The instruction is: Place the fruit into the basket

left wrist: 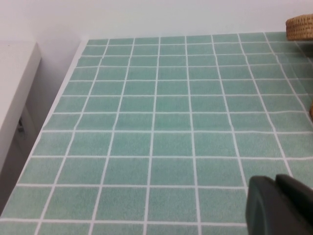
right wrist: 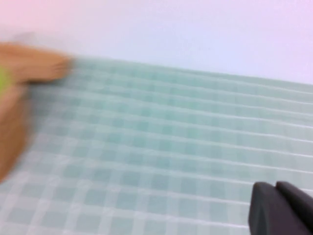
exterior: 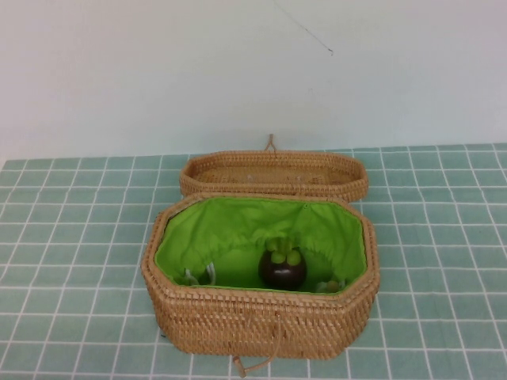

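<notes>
The wicker basket (exterior: 261, 317) stands open in the middle of the table, its green lining showing and its lid (exterior: 273, 176) laid back behind it. The dark maroon fruit (exterior: 283, 269) with green leaves sits inside the basket near its front wall. Neither arm shows in the high view. My left gripper (left wrist: 276, 182) is shut and empty above bare tiles, well left of the basket, whose lid edge (left wrist: 299, 27) shows far off. My right gripper (right wrist: 276, 186) is shut and empty above tiles to the right of the basket (right wrist: 12, 117), which is blurred.
A green tiled cloth (exterior: 71, 237) covers the table. A white wall stands behind it. In the left wrist view the table's left edge (left wrist: 54, 105) drops off beside a white ledge (left wrist: 14, 83).
</notes>
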Tool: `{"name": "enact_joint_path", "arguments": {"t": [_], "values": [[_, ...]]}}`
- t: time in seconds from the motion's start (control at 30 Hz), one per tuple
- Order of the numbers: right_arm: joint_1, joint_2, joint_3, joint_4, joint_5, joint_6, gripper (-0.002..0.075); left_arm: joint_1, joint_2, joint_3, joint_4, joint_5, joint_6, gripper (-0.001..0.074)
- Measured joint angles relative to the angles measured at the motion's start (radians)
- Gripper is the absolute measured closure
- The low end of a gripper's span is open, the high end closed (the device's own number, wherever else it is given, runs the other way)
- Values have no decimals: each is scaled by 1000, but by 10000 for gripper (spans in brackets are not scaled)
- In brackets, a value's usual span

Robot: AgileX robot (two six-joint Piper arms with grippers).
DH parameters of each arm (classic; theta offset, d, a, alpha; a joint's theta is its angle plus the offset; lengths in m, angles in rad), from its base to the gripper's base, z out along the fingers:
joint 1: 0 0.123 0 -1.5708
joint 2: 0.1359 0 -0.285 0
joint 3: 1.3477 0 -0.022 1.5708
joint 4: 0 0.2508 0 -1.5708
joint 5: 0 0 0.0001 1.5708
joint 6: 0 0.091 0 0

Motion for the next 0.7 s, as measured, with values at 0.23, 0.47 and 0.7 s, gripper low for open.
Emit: {"name": "enact_joint_path", "arguments": {"t": [0.23, 0.47, 0.7], "values": [[-289, -6, 2, 134, -218, 41, 727, 0, 0, 0, 0, 0, 0, 736], [-396, -102, 220, 324, -514, 34, 727, 0, 0, 0, 0, 0, 0, 736], [-377, -159, 576, 400, -886, 34, 727, 0, 0, 0, 0, 0, 0, 736]]}}
